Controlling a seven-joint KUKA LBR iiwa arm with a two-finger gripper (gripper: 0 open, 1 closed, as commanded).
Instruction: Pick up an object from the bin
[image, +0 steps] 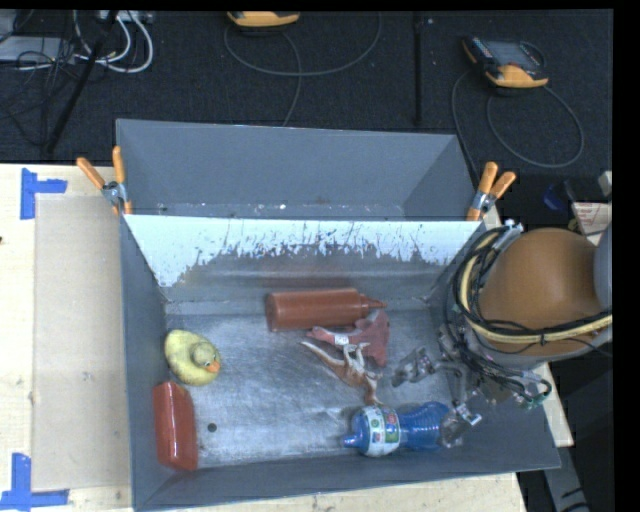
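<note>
Cables (468, 292) looped round the wrist and the rounded orange-brown cover (545, 285) above them hide much of the gripper (437, 380). It sits low at the bin's right end as a dark tangle of metal parts, and whether it is spread or closed is impossible to make out. Just below the gripper, toward the near wall, a blue bottle (405, 430) lies on its side with its white label and cap pointing away to the left. Its other end is so close to the dark parts that touching or apart is unclear. Just left of the gripper is a pinkish-brown crumpled thing (352, 352) whose kind is hard to read. Further up and left, a brown cylinder (315, 309) lies along the foot of the back wall. Well away to the left sit a yellow rubber duck (192, 357) and, below it, a red cylinder (175, 427) beside the left wall. The bin (260, 400) has a scuffed grey metal floor, and its sloping back wall carries pale streaks. Beyond it a dark floor (330, 80) carries loose wires and an orange-and-black handset (510, 62); a second one is cut off by the top edge.
</note>
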